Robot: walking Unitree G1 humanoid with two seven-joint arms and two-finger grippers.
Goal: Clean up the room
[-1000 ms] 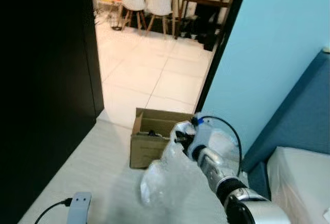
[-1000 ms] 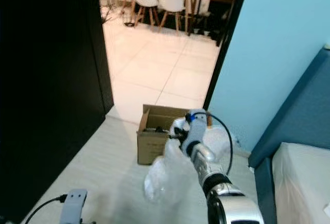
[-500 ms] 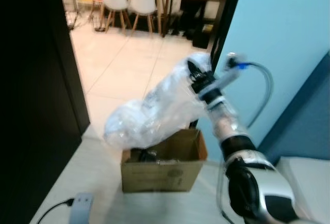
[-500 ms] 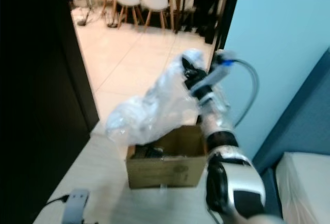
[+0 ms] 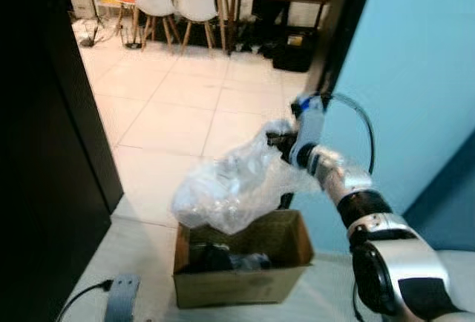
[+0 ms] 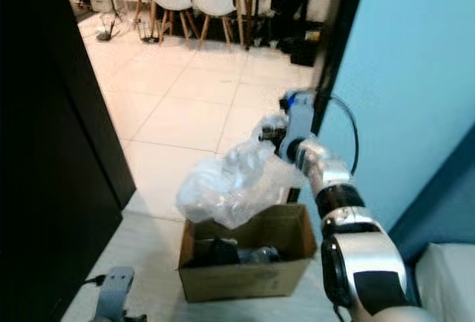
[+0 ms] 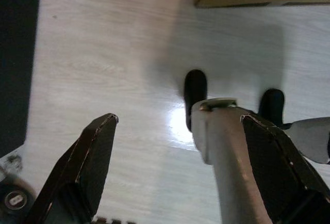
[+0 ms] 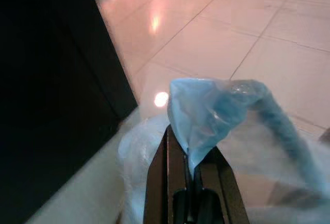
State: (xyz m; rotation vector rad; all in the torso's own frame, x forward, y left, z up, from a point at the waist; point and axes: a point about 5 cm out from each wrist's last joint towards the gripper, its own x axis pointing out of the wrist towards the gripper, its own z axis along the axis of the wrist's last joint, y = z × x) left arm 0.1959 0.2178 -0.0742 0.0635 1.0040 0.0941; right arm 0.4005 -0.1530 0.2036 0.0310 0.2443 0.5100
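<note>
Right end effector (image 6: 273, 135) pinches plastic bag (image 5: 234, 188) over cardboard box (image 5: 241, 266); lower, centre it, then release. Left end effector (image 7: 170, 172) open, idle.

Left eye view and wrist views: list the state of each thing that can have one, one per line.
Plastic bag: crumpled, pinched at one end, hanging above the box.
Cardboard box: flaps open, on the floor, dark items inside.
Right gripper: shut on the plastic bag, held above the box.
Left gripper: open, holding nothing, low over the pale floor.
Doorway: open onto the tiled room.
</note>
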